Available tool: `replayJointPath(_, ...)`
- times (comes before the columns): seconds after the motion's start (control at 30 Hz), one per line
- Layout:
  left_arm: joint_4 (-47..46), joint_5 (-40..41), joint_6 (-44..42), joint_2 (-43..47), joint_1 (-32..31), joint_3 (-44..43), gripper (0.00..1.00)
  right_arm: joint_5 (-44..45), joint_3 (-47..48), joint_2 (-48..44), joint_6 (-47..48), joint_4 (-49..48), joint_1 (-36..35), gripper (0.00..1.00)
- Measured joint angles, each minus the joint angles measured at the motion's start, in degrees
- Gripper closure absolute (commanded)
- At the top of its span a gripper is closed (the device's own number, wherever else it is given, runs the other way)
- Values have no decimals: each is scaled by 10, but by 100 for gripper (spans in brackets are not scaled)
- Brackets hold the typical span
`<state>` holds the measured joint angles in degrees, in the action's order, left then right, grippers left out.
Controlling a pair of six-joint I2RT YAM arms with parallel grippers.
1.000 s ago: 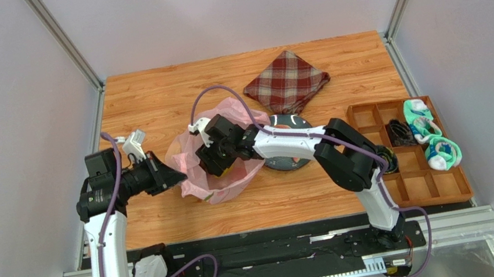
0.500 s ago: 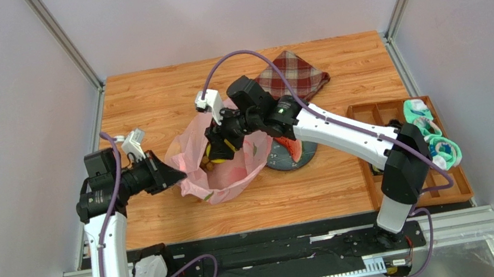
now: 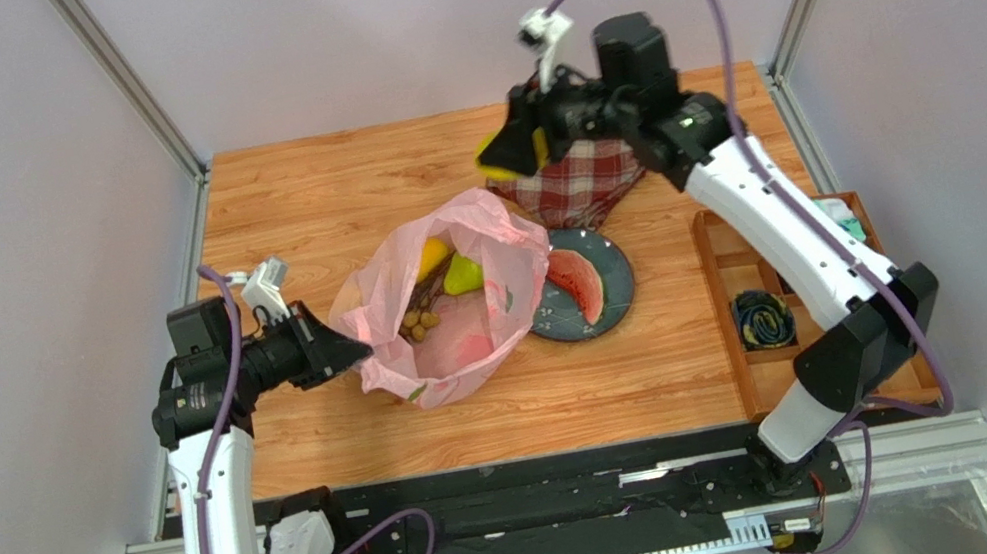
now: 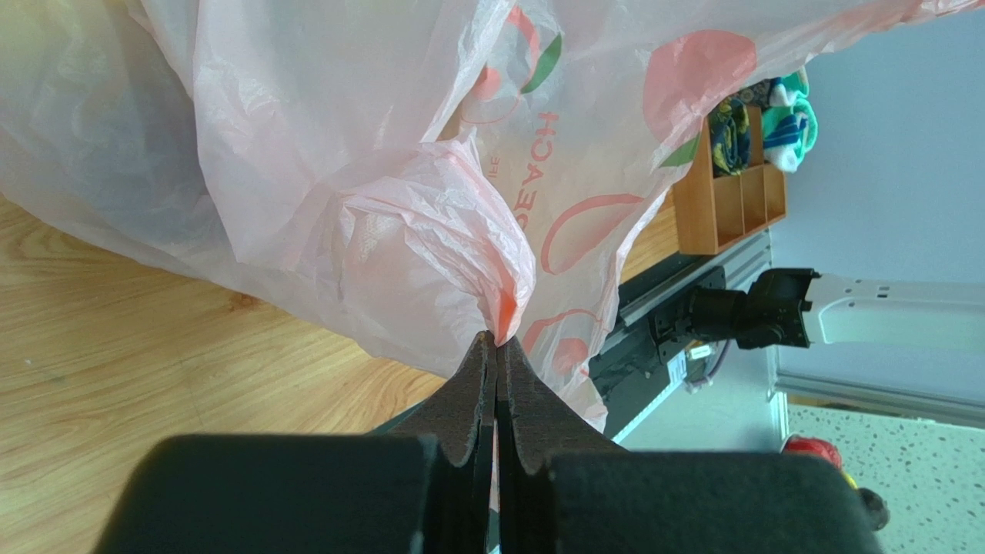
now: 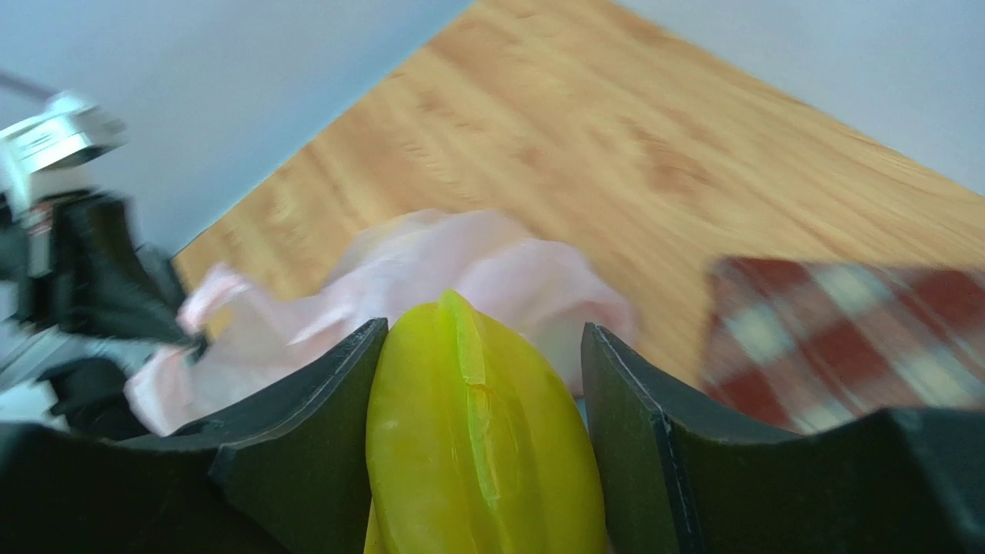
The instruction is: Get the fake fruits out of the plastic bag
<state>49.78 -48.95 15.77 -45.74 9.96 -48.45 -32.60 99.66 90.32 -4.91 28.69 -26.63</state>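
The pink plastic bag lies open at the table's centre-left. A yellow pear, a green fruit and a brownish grape bunch show inside it. My left gripper is shut on the bag's left edge, with the plastic bunched between its tips. My right gripper is raised high over the back of the table, above the plaid cloth's left corner. It is shut on the elongated yellow fruit. The pink-red slice lies on the dark plate.
The red plaid cloth lies behind the plate. A wooden compartment tray stands at the right edge with a dark rolled sock in it; the right arm hides part of it. Frame posts stand at the back corners.
My right gripper has come up out of the bag holding the yellow fruit and swung back and to the right, above the cloth. The left gripper has stayed on the bag edge.
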Motion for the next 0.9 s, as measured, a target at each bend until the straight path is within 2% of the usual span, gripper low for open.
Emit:
replayJointPath(0.13,-1,0,4,2,3,0,100,17,-70,-42,-12,-13,107,100)
replayJointPath(0.33,-6,0,6,5,7,0,100,46,-227,-61,-22,-13,167,98)
replayJointPath(0.47,-7,0,6,6,8,0,100,71,-298,-40,-69,-11,197,97)
replayJointPath(0.63,-8,2,6,10,14,0,100,97,-323,-2,-105,-16,226,93)
replayJointPath(0.9,-8,6,6,16,22,0,100,114,-323,52,-123,-47,212,88)
